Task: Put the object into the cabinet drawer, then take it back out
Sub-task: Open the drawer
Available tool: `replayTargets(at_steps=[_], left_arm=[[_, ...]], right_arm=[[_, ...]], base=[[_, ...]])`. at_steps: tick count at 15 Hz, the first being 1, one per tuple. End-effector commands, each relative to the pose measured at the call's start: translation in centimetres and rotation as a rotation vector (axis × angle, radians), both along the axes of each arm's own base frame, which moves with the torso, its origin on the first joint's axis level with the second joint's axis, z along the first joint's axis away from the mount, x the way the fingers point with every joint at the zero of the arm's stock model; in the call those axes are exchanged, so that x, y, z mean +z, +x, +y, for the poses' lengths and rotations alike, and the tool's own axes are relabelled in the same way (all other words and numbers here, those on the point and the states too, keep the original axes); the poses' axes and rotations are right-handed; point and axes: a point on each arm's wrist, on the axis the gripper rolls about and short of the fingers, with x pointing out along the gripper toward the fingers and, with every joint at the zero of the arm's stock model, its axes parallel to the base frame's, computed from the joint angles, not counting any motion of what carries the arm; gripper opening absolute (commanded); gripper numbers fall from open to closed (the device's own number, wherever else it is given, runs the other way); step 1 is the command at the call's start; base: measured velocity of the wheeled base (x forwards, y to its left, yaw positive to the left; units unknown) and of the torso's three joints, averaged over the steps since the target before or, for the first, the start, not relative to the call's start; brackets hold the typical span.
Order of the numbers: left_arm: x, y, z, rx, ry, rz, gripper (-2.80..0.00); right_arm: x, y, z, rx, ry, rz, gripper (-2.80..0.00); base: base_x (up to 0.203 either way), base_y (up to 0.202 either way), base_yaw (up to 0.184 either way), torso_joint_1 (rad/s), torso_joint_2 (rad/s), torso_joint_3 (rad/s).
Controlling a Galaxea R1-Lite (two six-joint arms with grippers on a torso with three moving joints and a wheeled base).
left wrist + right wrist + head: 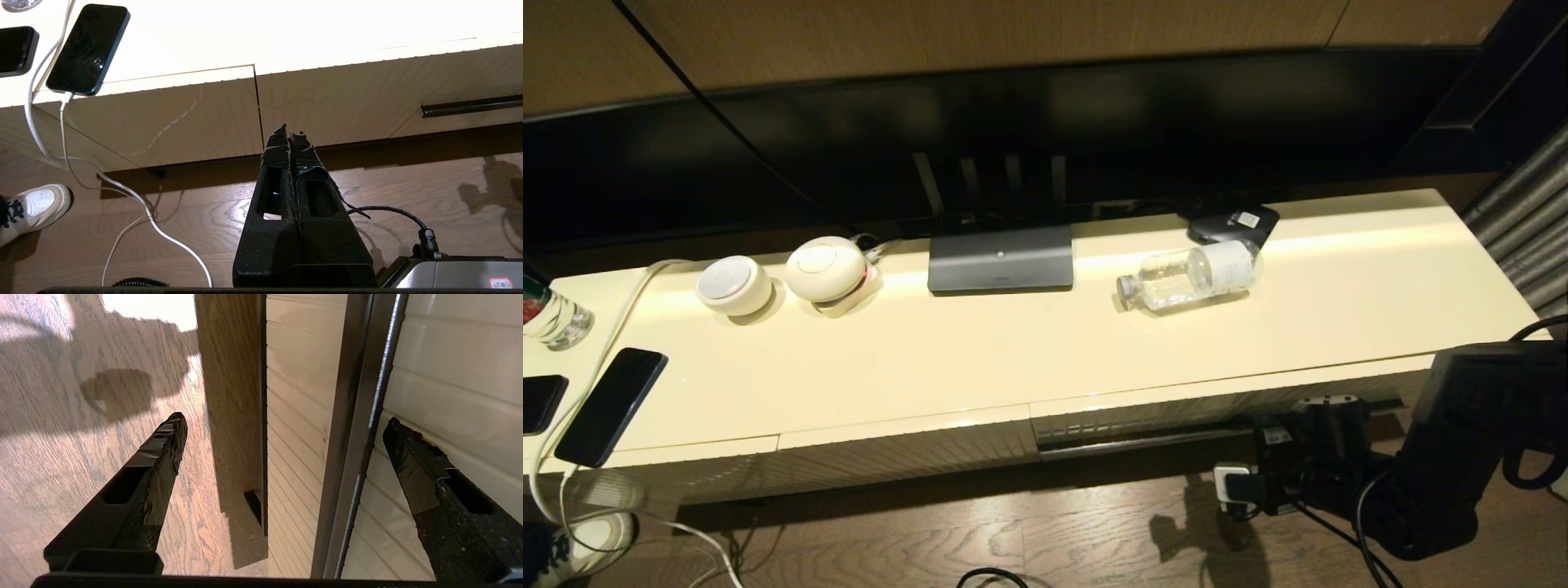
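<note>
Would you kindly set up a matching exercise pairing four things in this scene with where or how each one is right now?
Things:
1. water bottle
2. right gripper
3. left gripper
4. dark phone

States:
A. fingers pressed together, pointing at the ribbed cabinet front
B. lying on its side on the cream cabinet top
C. flat near the cabinet top's left end, white cable plugged in
D. open wide, low in front of the drawer, fingers either side of its dark handle groove

Pairs: 1-B, 2-D, 3-A, 4-C
</note>
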Motion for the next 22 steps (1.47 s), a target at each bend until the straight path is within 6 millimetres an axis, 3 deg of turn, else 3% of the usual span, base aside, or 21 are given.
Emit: replayTargets(at_steps=[1, 11, 22], left_arm=[[-0.1, 0.0, 0.0, 0.000, 0.000, 0.005, -2.80], [-0.1, 0.0, 0.0, 0.001, 0.000, 0.004, -2.80], [-0.1, 0.0, 0.0, 0.002, 0.000, 0.004, -2.80]], right_arm=[[-0.1, 0.3, 0.1, 0.005, -0.004, -0.009, 0.00], [-1.6, -0.8, -0.1, 0.005, -0.014, 0.060, 0.00], [-1.7, -6.2, -0.9, 0.010, -0.035, 0.204, 0.00]], base=[[0.000, 0.000, 0.000, 0.000, 0.00, 0.000], [0.000, 0.000, 0.000, 0.000, 0.00, 0.000], [0.000, 0.000, 0.000, 0.000, 0.00, 0.000]])
